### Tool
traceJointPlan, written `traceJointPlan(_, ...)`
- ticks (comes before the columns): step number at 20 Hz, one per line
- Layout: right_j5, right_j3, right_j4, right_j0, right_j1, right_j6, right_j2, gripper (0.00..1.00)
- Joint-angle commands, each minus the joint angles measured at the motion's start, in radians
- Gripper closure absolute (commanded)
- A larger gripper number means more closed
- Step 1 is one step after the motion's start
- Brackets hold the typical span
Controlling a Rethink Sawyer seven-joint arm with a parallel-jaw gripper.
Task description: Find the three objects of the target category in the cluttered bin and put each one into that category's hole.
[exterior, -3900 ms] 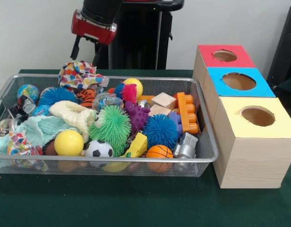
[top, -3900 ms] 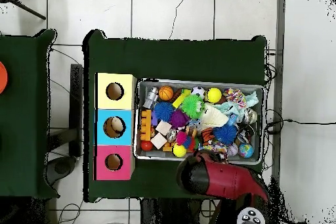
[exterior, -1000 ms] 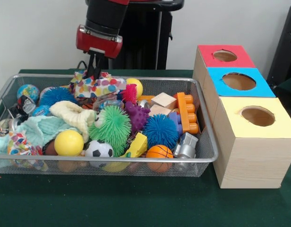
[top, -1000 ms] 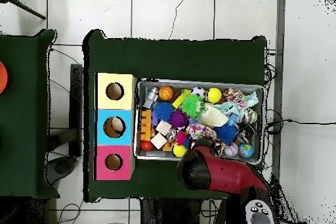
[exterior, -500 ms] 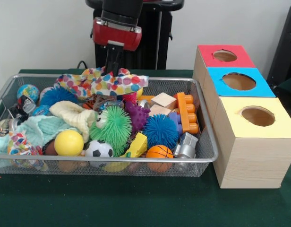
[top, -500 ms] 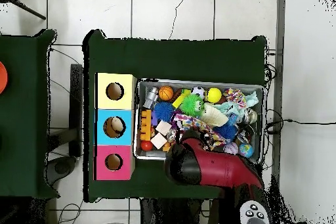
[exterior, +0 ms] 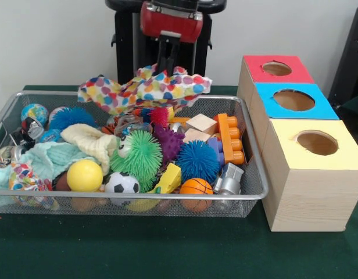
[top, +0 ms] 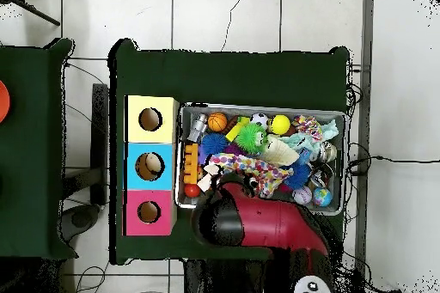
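While toys fill the bin (exterior: 249,192), the gripper (exterior: 166,68) grips the spotted cloth (exterior: 147,88).

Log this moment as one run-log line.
phase: carry | gripper: shut on polka-dot cloth | cloth: lifted, draped above wire bin | boxes: red, blue, yellow holes unobstructed

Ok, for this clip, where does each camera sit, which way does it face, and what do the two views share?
Front view: low, across the table from the robot, facing it over the bin and boxes; the red wrist and the claw gripping the dotted cloth show.
Overhead view: above the table, looking straight down, robot base at the bottom; the red arm covers the claw.
Shared: bin, boxes, cloth, turned half round between views.
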Motion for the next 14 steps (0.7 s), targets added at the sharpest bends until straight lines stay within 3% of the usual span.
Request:
traceJointPlan(1, 0.165, 0.03, 0.065, 0.048, -0.062, 0.141, 0.052, 1.0)
traceJointPlan(6, 0.183, 0.066, 0.147, 0.032, -0.088, 0.141, 0.125, 1.0)
traceJointPlan(14, 0.127, 0.11, 0.25, 0.026, -0.111, 0.148, 0.198, 1.0)
